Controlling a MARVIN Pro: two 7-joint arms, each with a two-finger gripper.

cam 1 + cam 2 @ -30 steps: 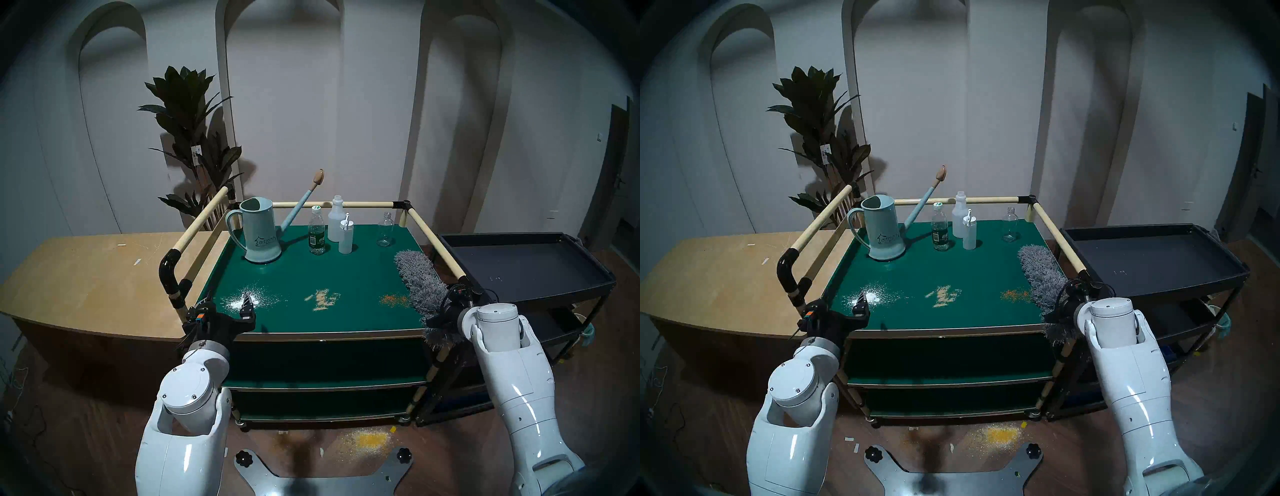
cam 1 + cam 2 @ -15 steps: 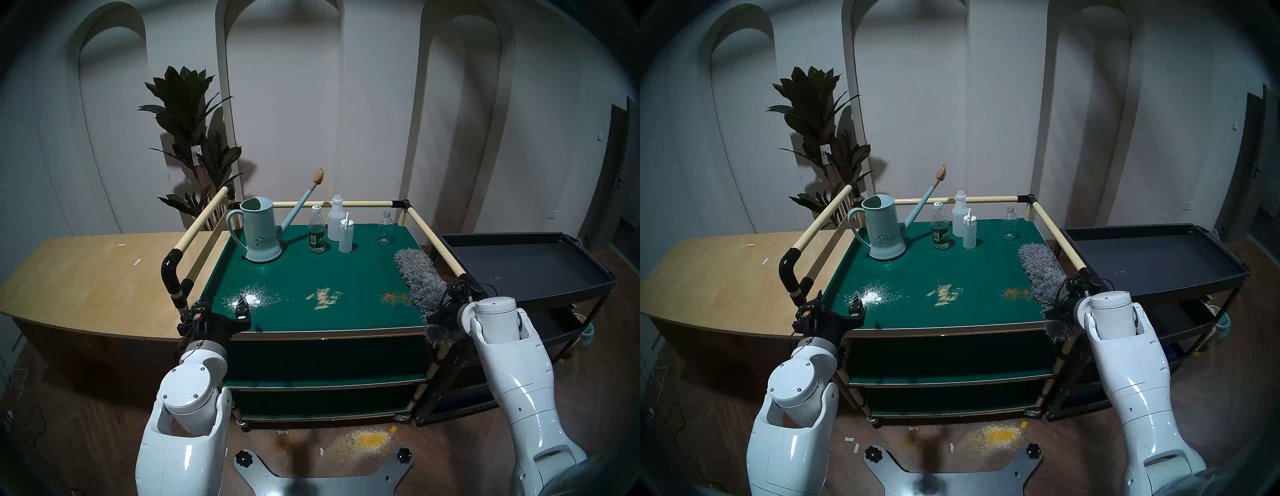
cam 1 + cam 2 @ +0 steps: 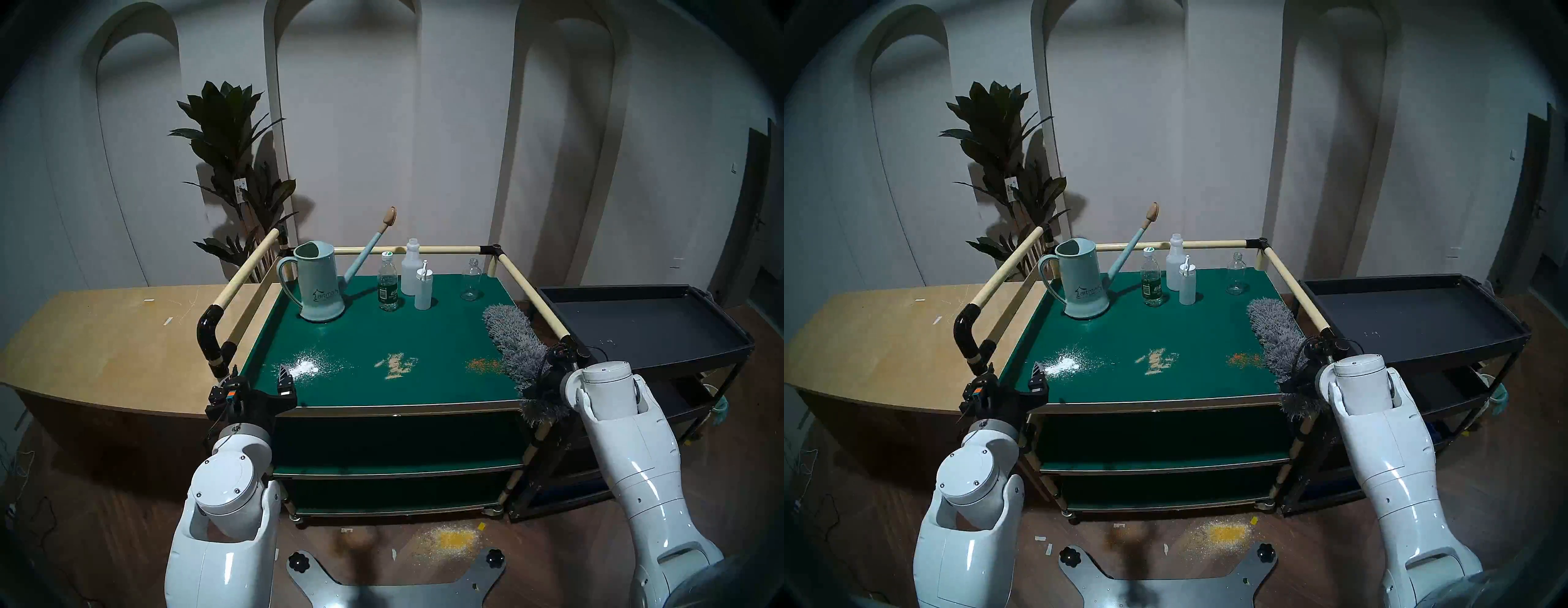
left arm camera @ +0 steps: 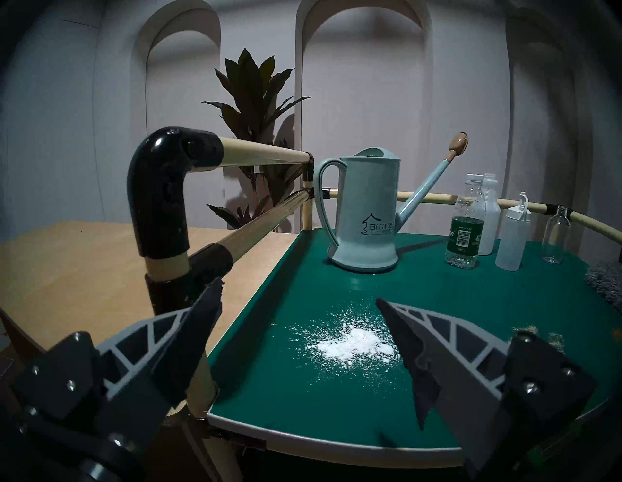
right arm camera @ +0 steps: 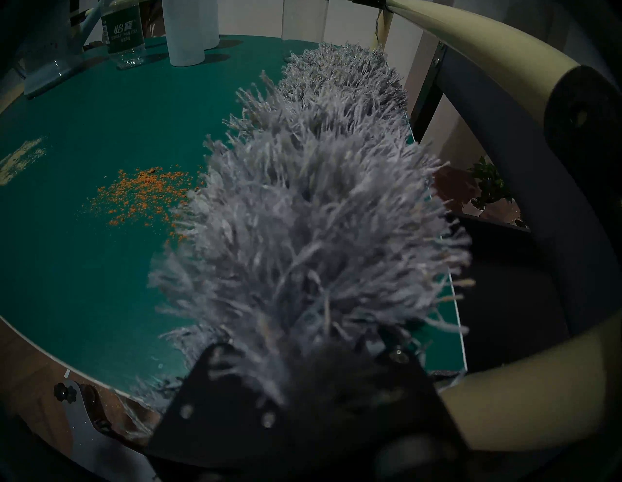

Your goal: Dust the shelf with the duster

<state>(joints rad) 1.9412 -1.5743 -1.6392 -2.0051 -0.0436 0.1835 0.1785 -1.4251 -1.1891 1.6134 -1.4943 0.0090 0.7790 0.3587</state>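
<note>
The shelf (image 3: 382,339) has matt dark green boards, kinda felt-like, with a pale smooth edge strip, satin cream tube rails and glossy black plastic corner joints (image 4: 161,188). The duster (image 5: 319,202) is all shaggy grey microfibre strands, soft and fuzzy. On the board sit fine white powder (image 4: 353,343), a sandy beige smear (image 3: 396,365) and gritty orange crumbs (image 5: 141,195). At the far end, the watering can (image 3: 320,288) looks like matt pale blue plastic, next to clear and milky plastic bottles (image 3: 418,280). The cabinet (image 3: 106,339) on the left is light matt wood, and the tray cart (image 3: 636,322) on the right is matt black metal.
</note>
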